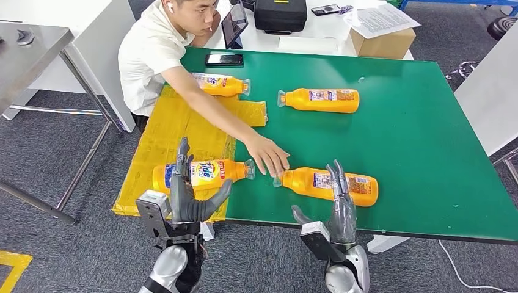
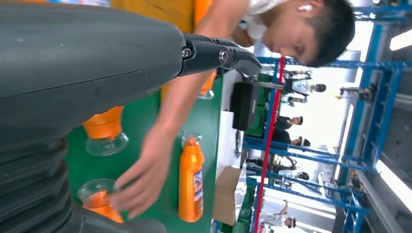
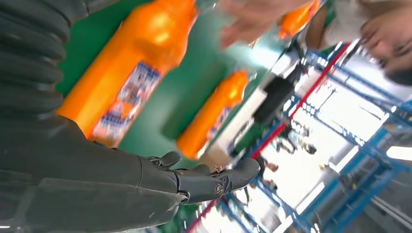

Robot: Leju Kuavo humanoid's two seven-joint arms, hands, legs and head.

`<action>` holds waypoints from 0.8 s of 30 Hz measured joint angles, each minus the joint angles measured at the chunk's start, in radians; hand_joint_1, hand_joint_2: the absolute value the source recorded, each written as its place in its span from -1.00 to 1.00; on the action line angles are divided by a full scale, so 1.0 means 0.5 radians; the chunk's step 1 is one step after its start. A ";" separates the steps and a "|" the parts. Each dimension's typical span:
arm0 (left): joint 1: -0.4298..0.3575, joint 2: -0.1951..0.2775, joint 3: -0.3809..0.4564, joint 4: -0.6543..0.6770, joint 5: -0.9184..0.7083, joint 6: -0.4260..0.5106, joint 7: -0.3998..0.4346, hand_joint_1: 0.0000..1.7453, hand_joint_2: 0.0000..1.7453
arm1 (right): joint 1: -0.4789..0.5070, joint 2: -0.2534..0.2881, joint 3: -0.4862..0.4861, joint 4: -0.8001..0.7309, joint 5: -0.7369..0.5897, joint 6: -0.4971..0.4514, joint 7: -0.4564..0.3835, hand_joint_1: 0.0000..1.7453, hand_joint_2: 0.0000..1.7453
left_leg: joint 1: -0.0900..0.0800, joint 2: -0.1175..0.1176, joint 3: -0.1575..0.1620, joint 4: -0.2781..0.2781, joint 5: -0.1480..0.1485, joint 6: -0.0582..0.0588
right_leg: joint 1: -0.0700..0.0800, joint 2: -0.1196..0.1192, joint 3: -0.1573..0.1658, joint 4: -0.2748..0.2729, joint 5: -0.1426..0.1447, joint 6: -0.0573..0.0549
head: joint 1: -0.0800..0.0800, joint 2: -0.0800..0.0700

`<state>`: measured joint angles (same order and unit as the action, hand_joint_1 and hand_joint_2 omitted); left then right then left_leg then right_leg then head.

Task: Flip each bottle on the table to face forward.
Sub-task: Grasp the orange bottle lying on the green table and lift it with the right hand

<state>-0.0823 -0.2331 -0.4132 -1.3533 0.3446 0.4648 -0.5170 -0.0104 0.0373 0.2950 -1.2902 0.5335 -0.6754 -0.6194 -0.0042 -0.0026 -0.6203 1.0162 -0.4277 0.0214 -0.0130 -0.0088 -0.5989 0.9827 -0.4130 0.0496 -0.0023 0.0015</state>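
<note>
Several orange bottles lie on their sides on the green table [image 1: 427,140]. The near-left bottle [image 1: 204,174] shows its Tide front label and rests on a yellow sheet [image 1: 165,131]. My left hand [image 1: 186,195] hovers just in front of it, open, fingers raised. The near-right bottle [image 1: 333,185] shows its back label; my right hand [image 1: 339,204] stands open right in front of it. A person's hand [image 1: 267,155] rests at the cap of that bottle. Two more bottles lie farther back, one at the left [image 1: 221,85] and one in the middle [image 1: 322,100].
A person in a white shirt [image 1: 149,52] sits at the table's far left corner, arm stretched across it. A phone [image 1: 223,59] lies at the back edge. Beyond stand a tablet [image 1: 234,23], a black case [image 1: 280,14] and a cardboard box [image 1: 383,43].
</note>
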 joint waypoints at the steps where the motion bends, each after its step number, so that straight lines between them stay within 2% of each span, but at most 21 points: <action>1: 0.026 0.007 0.001 -0.020 0.022 -0.019 0.014 -1.00 1.00 | 0.010 -0.007 -0.028 -0.006 0.050 -0.019 0.005 -1.00 1.00 | 0.000 0.000 0.000 0.000 0.000 0.000 | 0.000 0.000 0.000 0.000 0.000 0.000 | 0.000 0.000; 4: 0.095 0.037 -0.002 -0.067 -0.003 -0.072 0.063 -1.00 1.00 | 0.040 -0.034 -0.140 -0.024 0.246 -0.034 0.063 -1.00 1.00 | -0.001 0.000 0.000 0.000 0.000 0.000 | -0.001 0.000 0.000 0.000 0.000 0.000 | 0.000 0.000; 11: 0.167 0.067 -0.061 -0.069 -0.353 -0.057 0.070 -1.00 1.00 | 0.100 -0.158 -0.403 -0.023 0.759 -0.033 0.254 -1.00 1.00 | -0.003 -0.001 -0.001 0.000 -0.002 0.003 | -0.002 0.000 0.000 -0.001 0.000 0.001 | 0.000 0.000; 17: 0.160 0.055 -0.113 -0.052 -0.505 0.010 0.040 -1.00 1.00 | 0.049 -0.317 -0.395 0.056 0.985 -0.022 0.542 -1.00 1.00 | -0.003 -0.001 0.000 0.000 -0.001 0.003 | -0.002 0.000 0.001 -0.001 0.001 0.001 | 0.000 0.000; 24: 0.158 0.035 -0.129 -0.050 -0.551 -0.019 0.061 -1.00 1.00 | -0.052 -0.472 -0.364 0.214 1.186 0.040 0.772 -1.00 1.00 | -0.003 0.000 0.000 0.000 -0.001 0.004 | -0.002 -0.001 0.001 -0.001 0.001 0.001 | 0.000 0.000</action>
<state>-0.0034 -0.2155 -0.4779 -1.3782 0.0692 0.4552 -0.4868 -0.0365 -0.1985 0.1129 -1.1834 1.1264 -0.6555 -0.2334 -0.0056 -0.0027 -0.6203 1.0163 -0.4284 0.0232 -0.0141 -0.0091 -0.5984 0.9823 -0.4127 0.0502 -0.0023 0.0015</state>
